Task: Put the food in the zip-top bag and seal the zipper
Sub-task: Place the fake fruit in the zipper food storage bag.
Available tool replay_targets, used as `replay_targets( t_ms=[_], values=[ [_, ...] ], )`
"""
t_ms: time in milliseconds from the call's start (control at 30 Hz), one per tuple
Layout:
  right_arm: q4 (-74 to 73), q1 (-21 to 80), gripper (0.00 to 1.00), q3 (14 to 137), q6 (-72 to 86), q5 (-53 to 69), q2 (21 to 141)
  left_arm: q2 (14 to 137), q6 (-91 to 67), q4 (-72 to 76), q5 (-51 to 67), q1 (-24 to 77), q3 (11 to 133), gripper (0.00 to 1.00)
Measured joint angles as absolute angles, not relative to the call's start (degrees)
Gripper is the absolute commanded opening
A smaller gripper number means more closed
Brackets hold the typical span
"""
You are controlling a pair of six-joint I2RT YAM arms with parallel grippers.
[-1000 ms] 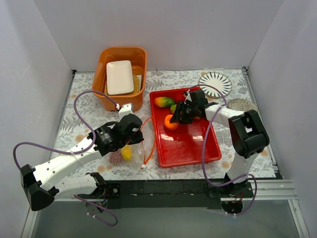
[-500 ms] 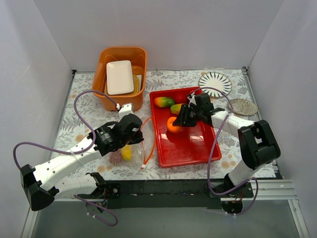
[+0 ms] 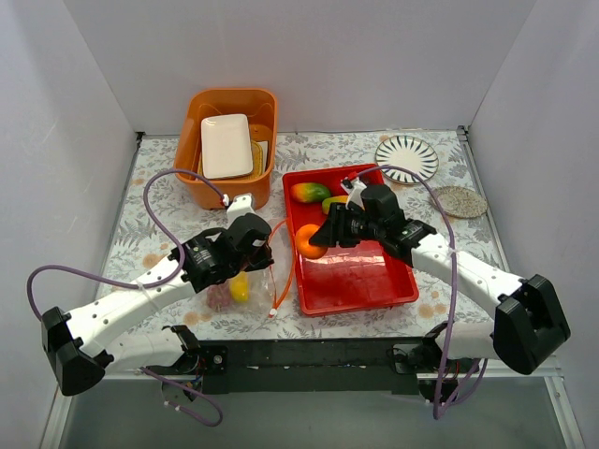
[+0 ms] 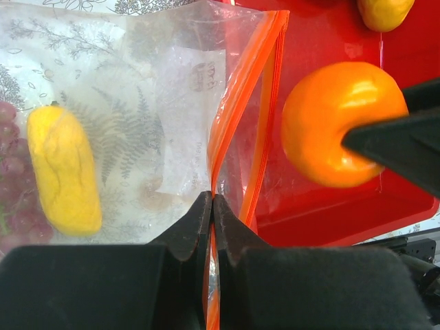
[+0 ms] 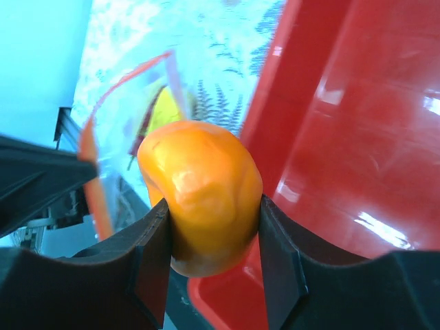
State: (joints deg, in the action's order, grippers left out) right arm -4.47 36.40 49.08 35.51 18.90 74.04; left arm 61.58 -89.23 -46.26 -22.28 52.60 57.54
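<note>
Off the near-left side of the red tray (image 3: 360,276), the left gripper (image 4: 212,206) has its black fingers pressed together on the rim of the zip-top bag (image 4: 137,103), pinching the zipper (image 4: 228,130). Only the left wrist view shows this pinch; from above the arm's body covers it. That view also shows the clear, crinkled film with its mouth gaping toward the tray. A smooth yellow piece (image 4: 63,175) and a bumpy dark red grape bunch (image 4: 10,199) lie inside the bag.

At the tray's left rim, the right gripper (image 5: 210,234) clamps a glossy orange (image 5: 199,185) between its two flat pads. The orange is held off the tray floor, just beside the bag's mouth. The right wrist view shows both fingers touching the fruit, while the overhead view shows only its round top.

At the tray's far end lie two mangoes (image 3: 310,193), one red-green and one green-yellow.

Beyond the tray's far-left corner is an orange plastic bin (image 3: 201,187) holding a white rectangular dish (image 3: 226,145). Off the far-right corner lie a striped round plate (image 3: 406,157) and a speckled disc (image 3: 459,201).
</note>
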Motion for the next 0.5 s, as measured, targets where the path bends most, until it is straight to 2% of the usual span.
replay_targets(
  t_ms=[500],
  values=[
    [-6.6,47.2,0.28,52.4,37.1,10.3,74.6,62.4,-88.9,-45.8,-22.0,52.6,57.5,0.0]
  ],
)
